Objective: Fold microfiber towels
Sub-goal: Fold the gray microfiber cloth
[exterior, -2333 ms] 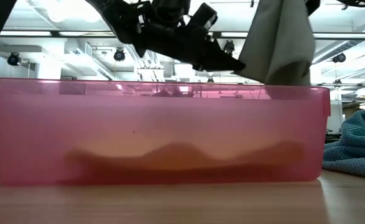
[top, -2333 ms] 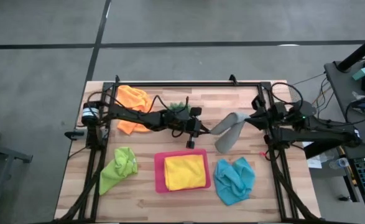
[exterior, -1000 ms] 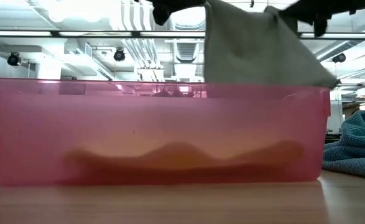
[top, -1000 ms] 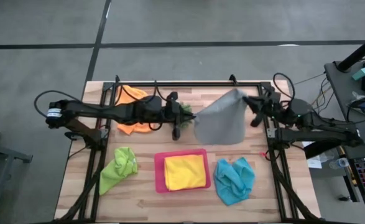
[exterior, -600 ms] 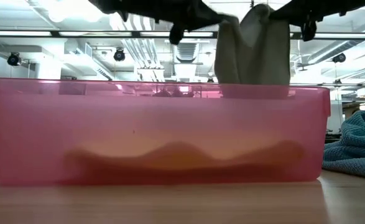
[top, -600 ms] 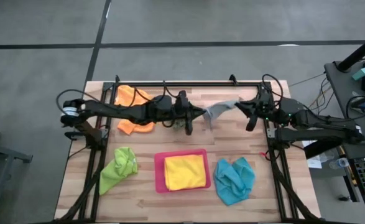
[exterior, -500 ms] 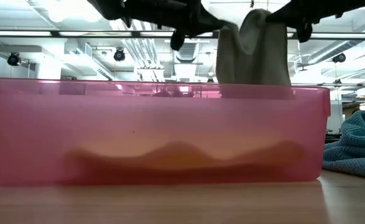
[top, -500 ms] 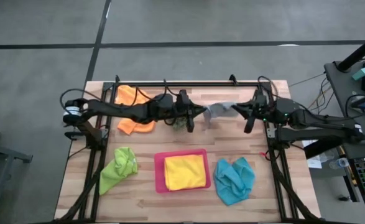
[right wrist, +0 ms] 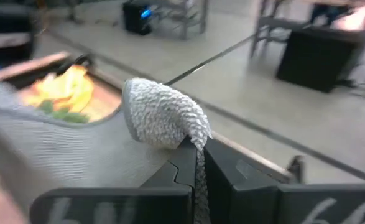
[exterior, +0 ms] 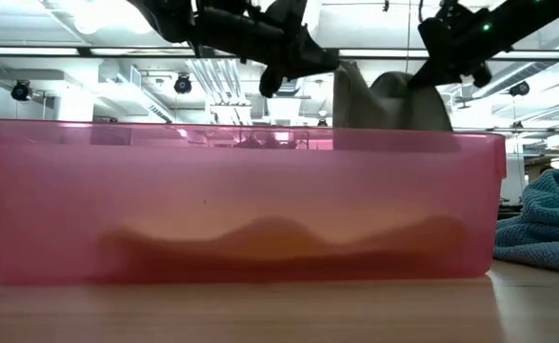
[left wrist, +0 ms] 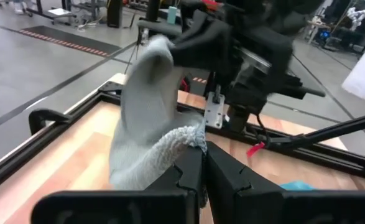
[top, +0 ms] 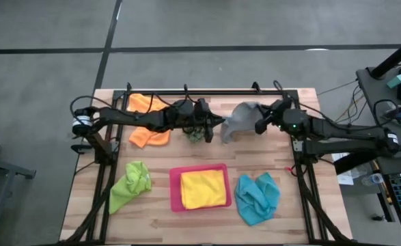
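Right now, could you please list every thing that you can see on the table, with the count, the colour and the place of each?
grey towel: one, grey, lifted over the far middle of the table, a corner in each gripper
orange towel: one, orange, far left, partly under the left arm
green towel: one, lime green, near left, crumpled
yellow towel: one, yellow, folded flat inside the tray
blue towel: one, light blue, near right, crumpled
tray: one, pink, near middle
plant: one, green, far middle, under the left arm
table: one, light wood
left gripper: shut on grey towel
right gripper: shut on grey towel
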{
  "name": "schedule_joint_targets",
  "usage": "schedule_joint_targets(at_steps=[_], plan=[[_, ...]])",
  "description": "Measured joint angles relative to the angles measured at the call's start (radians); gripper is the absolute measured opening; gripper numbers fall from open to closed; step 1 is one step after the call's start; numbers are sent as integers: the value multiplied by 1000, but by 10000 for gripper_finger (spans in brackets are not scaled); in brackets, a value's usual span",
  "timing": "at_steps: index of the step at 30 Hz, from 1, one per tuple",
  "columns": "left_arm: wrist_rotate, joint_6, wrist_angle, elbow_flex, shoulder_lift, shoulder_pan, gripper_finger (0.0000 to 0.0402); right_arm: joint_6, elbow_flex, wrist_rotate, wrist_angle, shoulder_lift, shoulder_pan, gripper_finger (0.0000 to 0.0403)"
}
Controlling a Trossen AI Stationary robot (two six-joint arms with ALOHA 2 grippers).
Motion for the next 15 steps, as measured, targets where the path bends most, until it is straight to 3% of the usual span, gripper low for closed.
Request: schedule_joint_targets(at_steps=[5,9,11,13,15], plan=[[0,-26,46,0,28,19,0,17,24,-191,-2,44,-8,9],[20,-25,36,-1,36,36,0,-69,37,-526,-4,76,-23,9],[46,-18,12,-1,32,41,0,-102,37,-640,11,75,-29,9],[53,1,-41,-1,27,44,0,-109,36,-650,17,65,-36,9],[55,29,-142,0,15,45,0,-98,33,-595,14,54,-51,9]])
